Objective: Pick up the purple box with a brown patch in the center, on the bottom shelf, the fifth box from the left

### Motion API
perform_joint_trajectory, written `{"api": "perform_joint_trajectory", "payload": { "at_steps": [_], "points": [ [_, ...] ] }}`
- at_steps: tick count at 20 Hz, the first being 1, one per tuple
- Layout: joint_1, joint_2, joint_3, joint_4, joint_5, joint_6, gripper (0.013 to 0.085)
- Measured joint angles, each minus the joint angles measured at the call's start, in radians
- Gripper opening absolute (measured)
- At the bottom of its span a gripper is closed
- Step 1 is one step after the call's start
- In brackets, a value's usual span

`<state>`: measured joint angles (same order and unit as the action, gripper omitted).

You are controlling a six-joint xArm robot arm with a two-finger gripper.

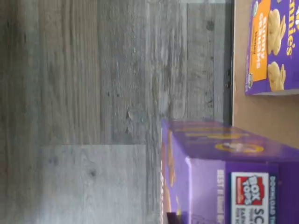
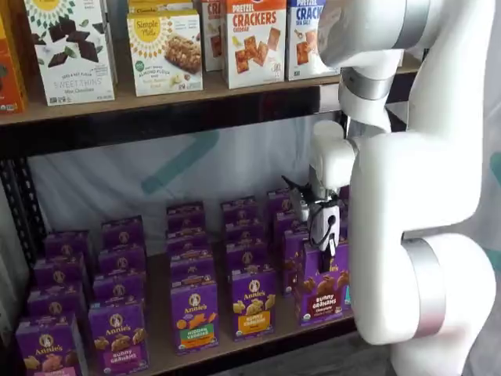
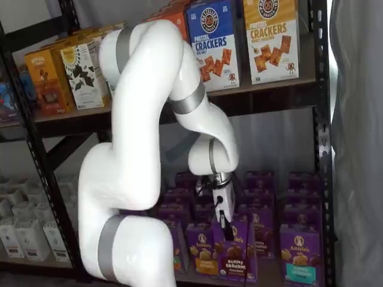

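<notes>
My wrist view is turned on its side, soft and blurred, the print on the nearest purple carton smeared. Both shelf views are evenly lit, daylight-bright, with mild blur and no harsh glare. Shadow pools under the upper shelf, and my white arm shows gentle highlights.

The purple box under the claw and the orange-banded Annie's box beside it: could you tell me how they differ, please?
The purple box carries a dark brown band and dark cookies; the orange-banded box shows pale cookies. The purple box has the claw shut on its top and sits forward of its row; the orange-banded box stands untouched. Both are small upright purple Annie's cartons.
</notes>
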<state>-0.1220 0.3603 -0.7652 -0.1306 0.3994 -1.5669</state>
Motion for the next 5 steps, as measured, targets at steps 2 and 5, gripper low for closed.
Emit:
{"api": "perform_joint_trajectory", "payload": {
  "at_steps": [2,5],
  "points": [
    [0.003,-0.031,0.018,-0.006,0.015,0.008,0.0330],
    [0.008,-0.066,0.039,-0.009,0.033,0.015,0.0330]
  ]
}}
